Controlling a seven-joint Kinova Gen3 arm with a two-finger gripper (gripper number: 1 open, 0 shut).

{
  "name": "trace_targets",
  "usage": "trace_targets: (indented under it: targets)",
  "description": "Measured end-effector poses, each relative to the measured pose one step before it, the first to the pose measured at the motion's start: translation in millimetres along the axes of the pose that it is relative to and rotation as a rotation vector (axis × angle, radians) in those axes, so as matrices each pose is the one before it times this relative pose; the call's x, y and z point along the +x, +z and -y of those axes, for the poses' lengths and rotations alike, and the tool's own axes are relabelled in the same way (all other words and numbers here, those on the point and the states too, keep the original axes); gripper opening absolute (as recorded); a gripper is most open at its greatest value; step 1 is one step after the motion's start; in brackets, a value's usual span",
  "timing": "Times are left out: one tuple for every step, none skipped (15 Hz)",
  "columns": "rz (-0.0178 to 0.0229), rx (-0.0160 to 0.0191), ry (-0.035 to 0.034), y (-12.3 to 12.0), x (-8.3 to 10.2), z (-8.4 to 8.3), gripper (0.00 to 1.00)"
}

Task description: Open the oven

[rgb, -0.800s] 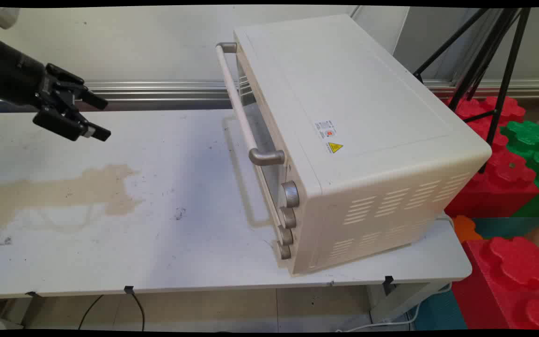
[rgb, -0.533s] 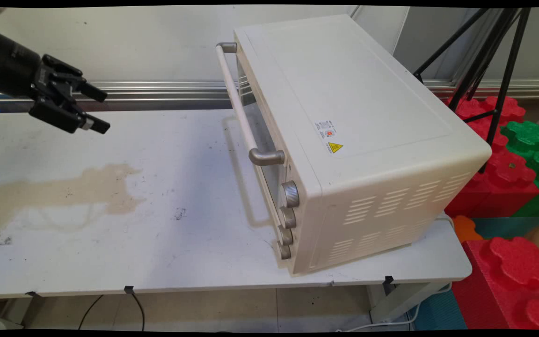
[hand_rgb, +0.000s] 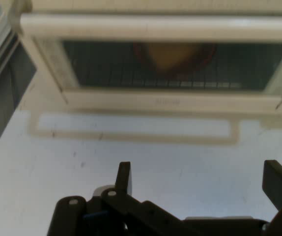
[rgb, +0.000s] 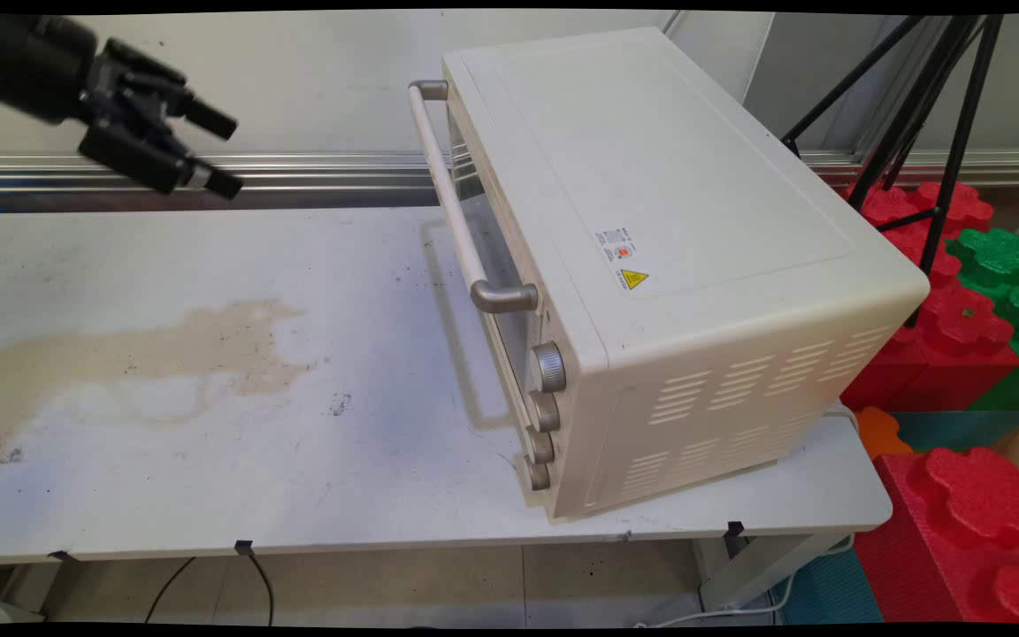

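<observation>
A cream toaster oven [rgb: 669,248] stands on the right half of the white table [rgb: 209,495], its door shut and facing left. A long pale handle [rgb: 452,190] runs across the door, with several metal knobs [rgb: 547,367] below its near end. My gripper [rgb: 225,152] hangs open and empty high at the upper left, well left of the handle and pointing toward it. In the hand view the oven's glass door [hand_rgb: 170,66] lies straight ahead, its handle [hand_rgb: 155,27] across the top. Behind the glass sits a yellowish thing on a dark red dish [hand_rgb: 175,58].
My arm's brownish shadow falls over the table's left part. Red and green foam blocks [rgb: 969,327] and a black tripod [rgb: 934,97] stand off the table's right end. A metal rail [rgb: 297,164] runs along the wall behind the table.
My gripper has risen and shifted a little to the right, toward the oven, staying open. The oven has not moved.
</observation>
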Motion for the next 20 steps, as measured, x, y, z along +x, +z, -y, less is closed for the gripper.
trace_targets:
  targets:
    - [-0.01094,-0.00415,0.00428,1.71,9.36,-0.17,1.0]
    - [-0.00903,-0.00393,0.00322,2.56,8.99,0.29,1.0]
    - [-0.00714,-0.00375,0.0021,2.86,7.34,0.39,1.0]
    - [-0.0054,-0.00304,0.002,2.78,5.8,0.49,1.0]
    - [-0.00598,-0.00234,0.00198,3.35,5.7,0.62,1.0]
    - [-0.0077,-0.00315,0.00305,4.91,7.5,0.98,1.0]
    - [-0.00578,-0.00366,0.00208,5.6,6.84,0.75,1.0]
    - [-0.00449,-0.00343,0.00018,5.04,5.37,0.49,1.0]
    - [-0.00256,-0.00256,0.00026,3.41,3.39,0.27,1.0]
    - [-0.00301,-0.00305,-0.00028,5.34,4.79,0.33,1.0]
    - [-0.00153,-0.00175,-0.00046,3.43,2.91,0.18,1.0]
    - [-0.00171,-0.00242,-0.00105,5.29,4.25,0.16,1.0]
    - [-0.0017,-0.00174,-0.00188,5.44,4.14,-0.04,1.0]
    - [-0.00153,-0.00145,-0.00158,5.24,3.86,-0.23,1.0]
    - [-0.00123,-0.00121,-0.0005,4.49,3.28,-0.22,1.0]
    - [-0.00069,-0.00059,-0.00066,2.74,1.86,-0.23,1.0]
    - [-0.00081,-0.00109,-0.00215,4.08,2.4,-0.53,1.0]
    - [-0.00068,-0.00153,-0.00187,4.76,2.72,-0.62,0.0]
    - [-0.00039,-0.00187,-0.00114,4.8,2.59,-0.61,0.0]
    - [0.00078,-0.00091,-0.00021,4.21,1.97,-0.48,0.0]
